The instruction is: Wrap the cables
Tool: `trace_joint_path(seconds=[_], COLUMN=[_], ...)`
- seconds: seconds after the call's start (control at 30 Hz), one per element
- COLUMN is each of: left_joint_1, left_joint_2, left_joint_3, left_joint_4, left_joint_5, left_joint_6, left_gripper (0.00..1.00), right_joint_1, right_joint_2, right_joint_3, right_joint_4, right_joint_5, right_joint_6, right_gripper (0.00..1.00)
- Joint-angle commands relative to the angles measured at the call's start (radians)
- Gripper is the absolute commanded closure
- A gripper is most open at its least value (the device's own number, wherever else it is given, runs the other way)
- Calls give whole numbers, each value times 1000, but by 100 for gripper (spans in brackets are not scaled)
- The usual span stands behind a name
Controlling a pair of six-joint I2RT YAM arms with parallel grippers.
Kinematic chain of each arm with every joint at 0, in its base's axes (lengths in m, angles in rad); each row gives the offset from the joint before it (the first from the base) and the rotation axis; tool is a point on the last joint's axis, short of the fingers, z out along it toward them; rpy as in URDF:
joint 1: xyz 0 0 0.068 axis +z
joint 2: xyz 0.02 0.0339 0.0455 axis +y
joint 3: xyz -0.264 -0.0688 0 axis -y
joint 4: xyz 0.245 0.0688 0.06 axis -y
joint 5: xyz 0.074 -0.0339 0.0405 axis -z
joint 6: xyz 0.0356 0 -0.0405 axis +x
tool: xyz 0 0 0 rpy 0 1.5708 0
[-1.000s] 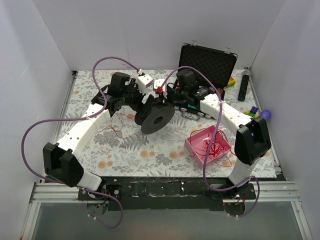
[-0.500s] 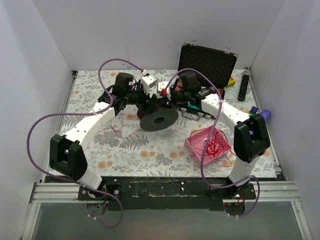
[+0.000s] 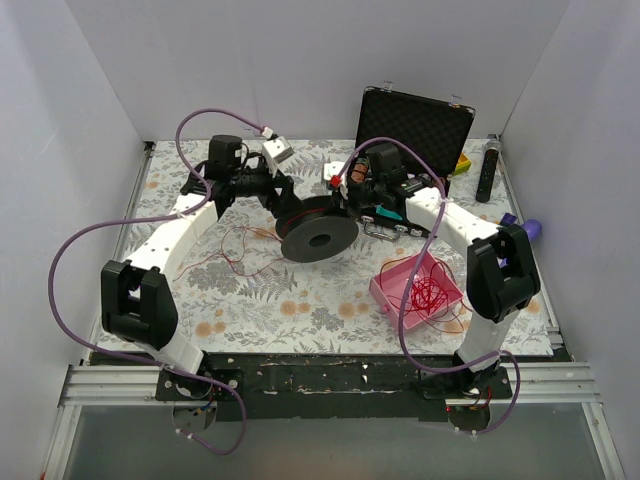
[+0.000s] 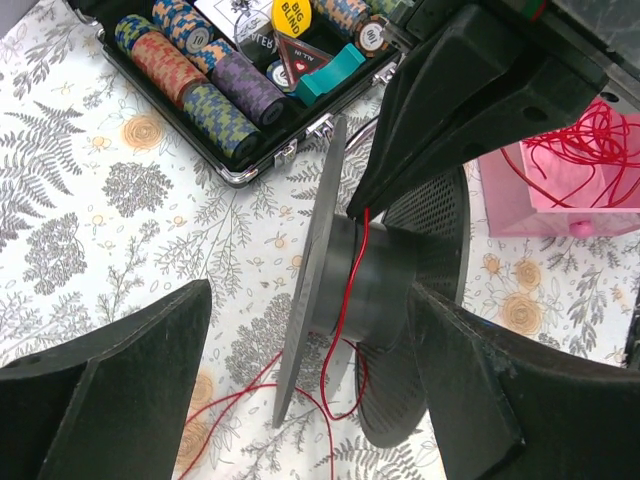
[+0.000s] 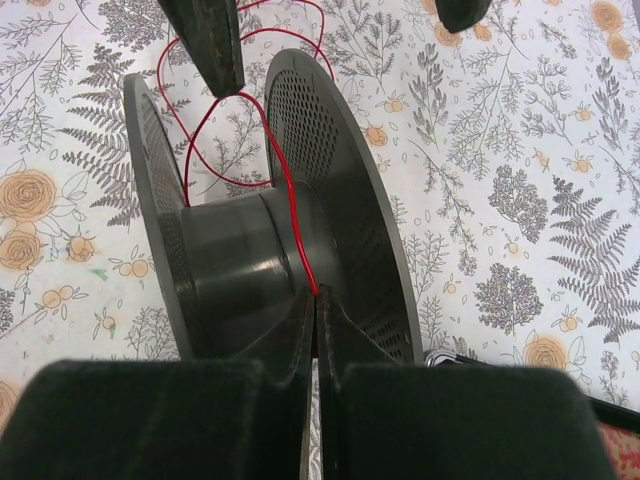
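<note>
Now: pink tray point(image 3: 384, 292) holds tangled cables point(image 3: 430, 291); black case point(image 3: 415, 125) holds poker chips point(image 4: 235, 85). Right gripper point(image 5: 314, 300) clamped on cables at spool point(image 4: 375, 290) hub; left gripper point(image 4: 310, 300) spread wide, empty.

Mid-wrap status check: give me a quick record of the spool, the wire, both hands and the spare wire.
spool: black, between the two hands, hub nearly bare
red wire: one strand crosses the hub; the rest trails loose on the left arm's side
right hand: shut, pinching the red wire at the hub
left hand: open, fingers either side of the spool, not gripping
pink tray: right of the spool, holds a tangle of more red wire
chip case: open, behind the spool
</note>
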Motion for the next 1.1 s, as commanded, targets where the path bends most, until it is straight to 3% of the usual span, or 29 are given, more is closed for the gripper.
trace_joint_path(seconds=[0.0, 0.13, 0.37, 0.67, 0.93, 1.07], left_joint_1=[-11, -11, -11, -14, -32, -43], left_joint_2=[52, 146, 154, 116, 63, 43], left_joint_3=[44, 110, 86, 41, 13, -36], left_joint_4=[-3, -48, -72, -100, -23, -6], left_joint_5=[24, 67, 90, 140, -37, -85], left_joint_6=[88, 107, 160, 148, -39, -19], left_gripper=[22, 24, 40, 40, 58, 61], right_joint_1=[-4, -4, -4, 3, 12, 13], right_joint_2=[25, 39, 56, 85, 82, 89], right_joint_3=[48, 62, 68, 113, 85, 100], right_joint_4=[27, 44, 111, 114, 126, 99], right_joint_5=[-27, -23, -20, 3, -26, -33], right_joint_6=[24, 53, 129, 168, 149, 116], right_gripper=[99, 99, 99, 99, 99, 99])
